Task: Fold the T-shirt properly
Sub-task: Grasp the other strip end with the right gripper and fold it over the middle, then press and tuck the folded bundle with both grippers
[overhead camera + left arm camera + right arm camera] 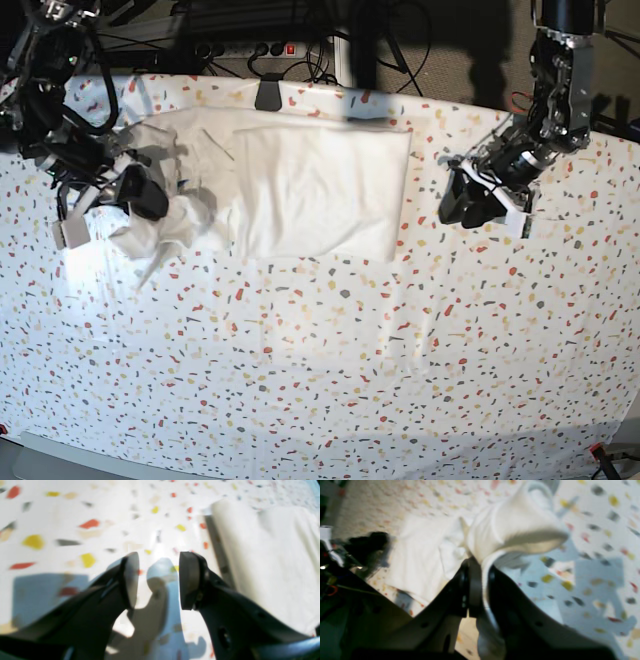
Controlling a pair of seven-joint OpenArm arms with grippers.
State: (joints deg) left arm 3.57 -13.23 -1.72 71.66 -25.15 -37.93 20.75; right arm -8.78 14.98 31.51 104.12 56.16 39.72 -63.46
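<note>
1. We see the T-shirt (300, 185) lying upper centre of the base view on the bench (330, 380).
2. Our right tool (481, 580) pinches its bunched left end.
3. Our left tool (158, 580) hangs spread, right of the shirt, apart.

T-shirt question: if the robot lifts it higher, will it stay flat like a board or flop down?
Probably flop. The T-shirt already droops and bunches where the right hand pinches it. It looks light, since one pinch lifts that end. The folded part would likely slide across the table if tugged.

A robotics lab — speckled tablecloth (330, 350), cables and power strip (255, 48) behind
</note>
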